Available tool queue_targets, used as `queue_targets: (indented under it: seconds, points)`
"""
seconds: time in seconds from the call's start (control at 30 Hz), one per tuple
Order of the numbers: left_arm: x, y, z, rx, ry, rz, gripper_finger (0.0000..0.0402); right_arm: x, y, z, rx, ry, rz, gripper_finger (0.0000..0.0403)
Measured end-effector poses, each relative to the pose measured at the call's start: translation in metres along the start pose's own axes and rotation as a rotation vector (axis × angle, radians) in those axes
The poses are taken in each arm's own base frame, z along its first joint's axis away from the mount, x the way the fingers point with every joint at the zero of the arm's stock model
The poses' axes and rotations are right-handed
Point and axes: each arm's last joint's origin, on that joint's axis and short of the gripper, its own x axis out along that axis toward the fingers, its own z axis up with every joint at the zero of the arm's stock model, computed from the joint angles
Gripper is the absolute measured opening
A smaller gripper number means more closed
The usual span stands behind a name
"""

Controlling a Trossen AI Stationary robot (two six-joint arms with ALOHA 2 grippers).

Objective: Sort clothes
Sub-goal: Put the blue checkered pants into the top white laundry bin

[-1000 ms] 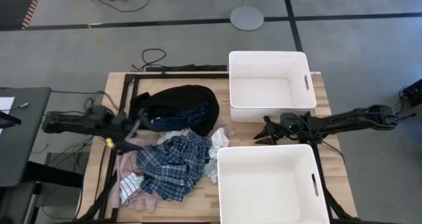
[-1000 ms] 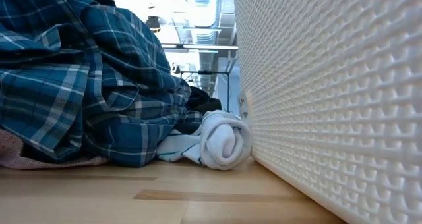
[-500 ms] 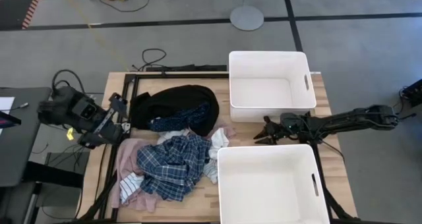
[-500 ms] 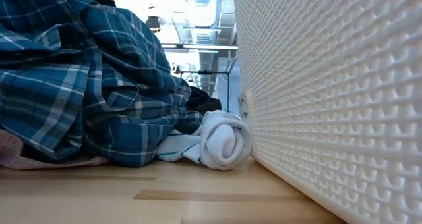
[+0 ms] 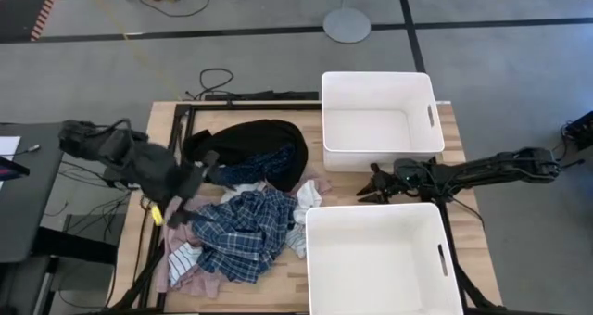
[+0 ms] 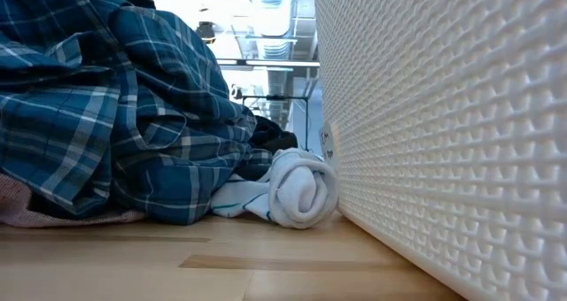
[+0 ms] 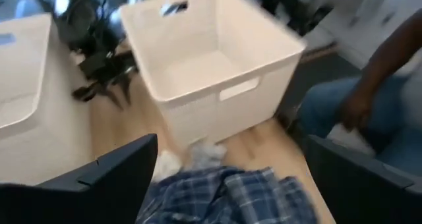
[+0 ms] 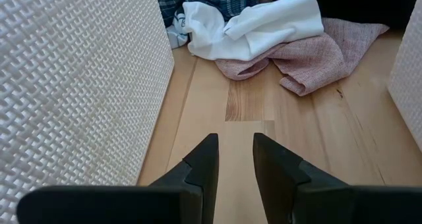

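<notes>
Blue-white plaid shirt (image 5: 239, 233) tops the clothes heap at lower left; the left gripper (image 5: 196, 187) hangs released above its edge. Centre-right, the right gripper (image 5: 369, 190) rests between two white plastic bins (image 5: 378, 85), slightly parted, empty.

Table (image 8: 247, 112): pale wood, visible grain, smooth with a low sheen; seams between planks show.

Bins (image 5: 378, 111): white plastic. Outer walls carry a fine woven-basket relief, rough-looking in the low view; inner faces look plain and matt.

Plaid shirt (image 6: 97, 133): blue-white woven cloth, soft, heavily creased, matt.

Black garment (image 5: 250, 144): dense dark cloth, no shine.

Pink garment (image 8: 316, 56): coarse, open weave, slightly heathered surface.

White cloth (image 8: 250, 26): smooth knit, matt. Rolled white sock (image 6: 301, 190): ribbed knit, soft.

My right end effector (image 8: 235, 159): fingers (image 8: 204, 161) dark plastic or coated metal, cannot tell which; smooth, matt, faint sheen along edges.

Floor (image 5: 278, 5): grey, speckled like short carpet.
</notes>
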Motion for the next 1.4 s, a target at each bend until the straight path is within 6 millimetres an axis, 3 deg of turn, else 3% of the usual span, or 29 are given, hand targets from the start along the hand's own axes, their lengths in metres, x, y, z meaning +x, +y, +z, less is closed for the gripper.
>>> queue_targets:
  seconds: [0.17,0.6,0.83,1.03,1.2,1.4]
  points:
    - [0.009,-0.015,0.016,0.025,0.083,0.036,0.0373,0.0,0.0,0.0,0.0,0.0,0.0,0.0112]
    - [0.033,-0.05,-0.01,-0.173,0.335,-0.018,0.0372,0.0,0.0,0.0,0.0,0.0,0.0,0.0112]
    - [0.055,-0.076,-0.034,-0.174,0.395,0.013,0.0372,0.0,0.0,0.0,0.0,0.0,0.0,0.0112]
    - [0.078,-0.093,-0.068,-0.183,0.432,0.055,0.0372,0.0,0.0,0.0,0.0,0.0,0.0,0.0112]
    - [0.095,-0.098,-0.103,-0.196,0.478,0.105,0.0372,0.0,0.0,0.0,0.0,0.0,0.0,0.0112]
    - [0.113,-0.101,-0.13,-0.197,0.439,0.134,0.0372,0.0,0.0,0.0,0.0,0.0,0.0,0.0112]
